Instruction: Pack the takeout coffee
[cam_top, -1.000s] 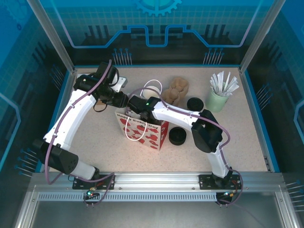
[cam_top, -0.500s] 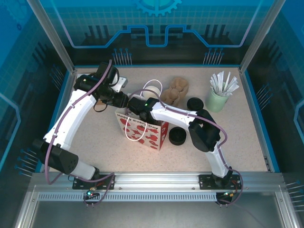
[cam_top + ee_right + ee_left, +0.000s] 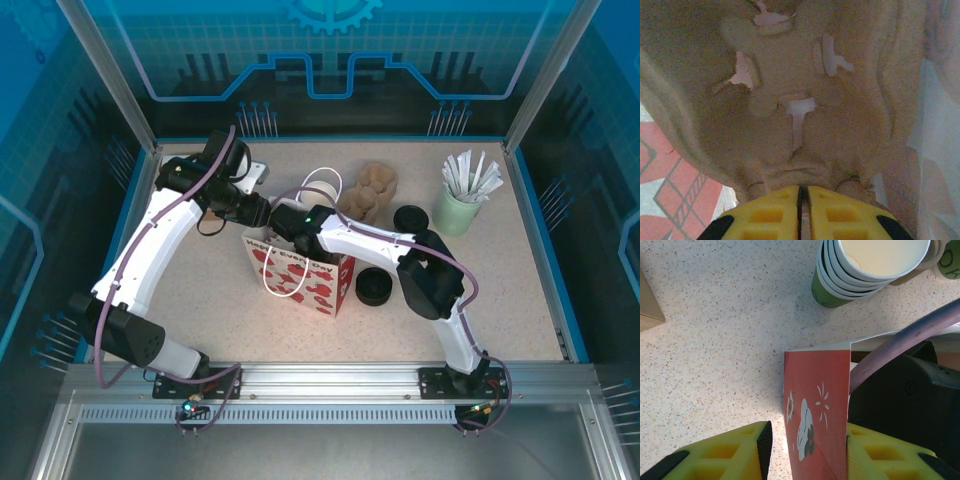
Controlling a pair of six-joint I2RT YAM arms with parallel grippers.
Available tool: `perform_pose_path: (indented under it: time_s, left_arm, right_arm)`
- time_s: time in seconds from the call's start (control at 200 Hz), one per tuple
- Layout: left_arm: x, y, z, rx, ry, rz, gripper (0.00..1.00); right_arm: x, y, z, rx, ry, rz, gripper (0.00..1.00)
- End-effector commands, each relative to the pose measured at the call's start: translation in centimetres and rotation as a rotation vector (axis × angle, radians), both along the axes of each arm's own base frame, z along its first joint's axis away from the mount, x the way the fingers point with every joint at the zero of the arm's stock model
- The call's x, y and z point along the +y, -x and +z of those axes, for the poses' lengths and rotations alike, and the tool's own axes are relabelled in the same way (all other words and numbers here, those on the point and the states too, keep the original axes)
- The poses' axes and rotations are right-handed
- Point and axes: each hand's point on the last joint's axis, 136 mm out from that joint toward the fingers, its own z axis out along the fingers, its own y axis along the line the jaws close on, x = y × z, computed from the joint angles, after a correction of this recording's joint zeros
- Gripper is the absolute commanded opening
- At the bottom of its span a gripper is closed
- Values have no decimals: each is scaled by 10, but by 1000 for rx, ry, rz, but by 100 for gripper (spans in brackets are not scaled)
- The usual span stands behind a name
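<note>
- While the left gripper (image 3: 807, 432) straddles one side wall of the gift bag (image 3: 816, 390), its yellow jaws stand partly apart. The red paper lies against the right pad and a sliver of table shows beside the left one. Is the paper truly pinched? I cannot tell.
- Over to the right gripper (image 3: 801, 195). From overhead it reaches into the bag's mouth, jaws pressed together with only a hairline slit between them. Whether a thin edge is caught in there, I cannot tell.
- Right in front of those fingers is brown moulded pulp (image 3: 790, 100) with pale slots, and red-patterned paper at lower left.
- And the takeout coffee cup (image 3: 875, 255)? It's out on the speckled table (image 3: 715, 340), beyond the bag's rim and outside the bag. Green wall, white rims nested one inside another.
- From above it sits between the bag's mouth and the brown cup carrier (image 3: 372, 190), close to both.
- One black lid (image 3: 373, 287) lies just right of the bag, and a second black lid (image 3: 410, 218) sits farther back beside the carrier.
- The mint cup of white sticks (image 3: 458, 210) stands far right.
</note>
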Motion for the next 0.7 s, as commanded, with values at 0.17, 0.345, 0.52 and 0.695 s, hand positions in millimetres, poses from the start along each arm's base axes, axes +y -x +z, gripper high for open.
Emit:
perform_pose_path:
  time_s: [0.17,0.345,0.52,0.695]
  left_arm:
    - [-5,9,1,22,38,-7,35]
    - [-8,9,0,25,53,-11,30]
    - [-10,8,-1,35,60,-15,29]
    - [-10,8,-1,34,58,-16,28]
  right_arm:
    - [13,-1,59,-41,-183,-15,20]
    - [23,-5,89,-85,-295,-29,19]
    - [34,-13,85,-98,-319,-36,17]
    - [38,-20,82,-116,-347,-49,15]
